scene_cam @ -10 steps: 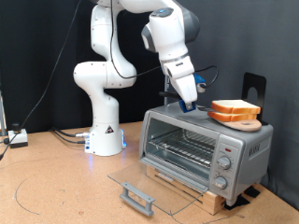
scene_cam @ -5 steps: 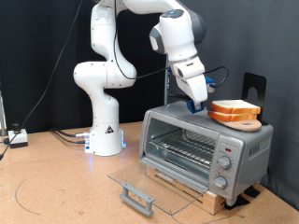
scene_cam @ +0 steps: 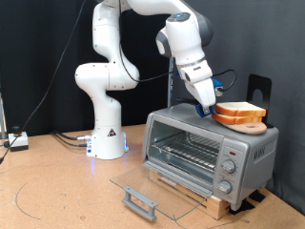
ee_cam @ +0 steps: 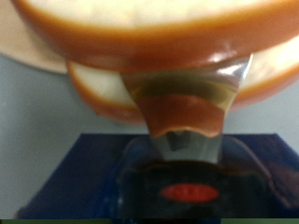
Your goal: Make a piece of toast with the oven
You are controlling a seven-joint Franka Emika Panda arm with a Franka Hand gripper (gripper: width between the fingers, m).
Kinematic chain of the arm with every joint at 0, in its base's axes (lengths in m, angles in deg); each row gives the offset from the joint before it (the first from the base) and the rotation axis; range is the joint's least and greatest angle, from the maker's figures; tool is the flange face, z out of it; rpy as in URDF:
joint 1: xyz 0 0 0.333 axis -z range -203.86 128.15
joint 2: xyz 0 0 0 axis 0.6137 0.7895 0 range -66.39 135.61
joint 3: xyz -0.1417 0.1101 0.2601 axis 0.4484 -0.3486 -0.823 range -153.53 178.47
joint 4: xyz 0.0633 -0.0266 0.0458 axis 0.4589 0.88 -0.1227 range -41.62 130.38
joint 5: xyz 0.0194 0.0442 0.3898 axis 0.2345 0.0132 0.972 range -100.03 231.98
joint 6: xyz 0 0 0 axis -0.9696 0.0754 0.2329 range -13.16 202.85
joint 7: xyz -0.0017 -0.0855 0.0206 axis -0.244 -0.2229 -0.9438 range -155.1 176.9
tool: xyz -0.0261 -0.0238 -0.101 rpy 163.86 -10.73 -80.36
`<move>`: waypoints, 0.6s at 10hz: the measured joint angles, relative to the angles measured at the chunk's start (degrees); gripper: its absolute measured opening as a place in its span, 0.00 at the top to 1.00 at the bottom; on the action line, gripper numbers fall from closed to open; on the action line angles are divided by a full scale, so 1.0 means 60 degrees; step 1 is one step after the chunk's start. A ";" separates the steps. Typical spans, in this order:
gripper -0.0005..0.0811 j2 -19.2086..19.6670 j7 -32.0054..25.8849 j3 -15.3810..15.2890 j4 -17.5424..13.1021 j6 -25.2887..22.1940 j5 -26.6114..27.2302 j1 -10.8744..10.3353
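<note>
On top of the oven [scene_cam: 205, 146], whose glass door lies open on the counter [scene_cam: 57, 196], two slices sit stacked. The gripper [scene_cam: 209, 110] reaches the stack's left edge; its fingers [ee_cam: 187, 121] press close against the piece of toast [scene_cam: 238, 112], about half open.

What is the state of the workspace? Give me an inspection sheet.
Surface: brown table.
Oven: on a wooden board, glass door open flat, rack bare.
Toast: top of two stacked slices on the oven roof.
Second slice: underneath.
Clutter: dark stand behind the oven.
Gripper: low over the roof, beside the toast, holding nothing seen.
Cables: on the table by the arm's base.
Surroundings: black curtain.
</note>
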 joint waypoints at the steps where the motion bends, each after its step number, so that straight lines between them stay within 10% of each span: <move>1: 0.51 0.0001 -0.0284 0.0030 0.0039 0.0181 0.0407 -0.0014; 6: 0.51 -0.0195 -0.1554 0.0535 0.0195 0.0448 0.1546 -0.0013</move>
